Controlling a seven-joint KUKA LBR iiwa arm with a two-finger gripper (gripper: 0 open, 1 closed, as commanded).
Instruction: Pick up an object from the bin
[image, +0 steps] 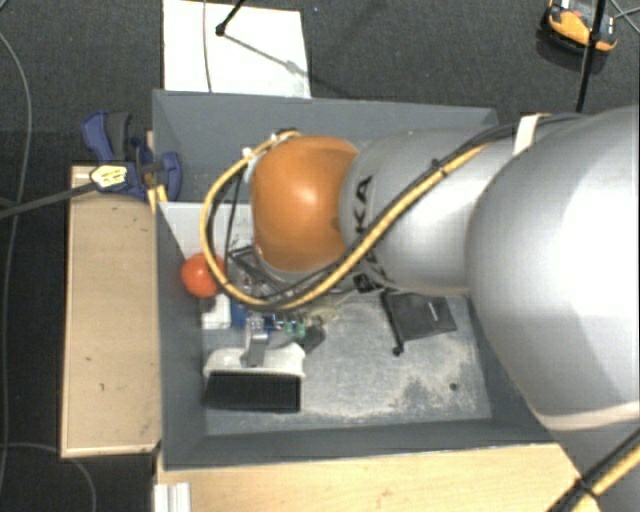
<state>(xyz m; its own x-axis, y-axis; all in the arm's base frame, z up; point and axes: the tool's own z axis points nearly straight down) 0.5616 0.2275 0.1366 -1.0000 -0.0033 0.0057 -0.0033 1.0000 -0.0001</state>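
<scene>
I read the bin (420, 400) floor as matt, scuffed grey metal; near the smooth orange ball (197, 277) lies a matt black block (252, 391).

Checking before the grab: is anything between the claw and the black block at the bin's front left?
Only a white piece, lying against the far edge of the black block, right below the claw. Nothing else visible lies between them.

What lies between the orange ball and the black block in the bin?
In the camera view, a small white and blue thing lies between the orange ball and the black block.
</scene>
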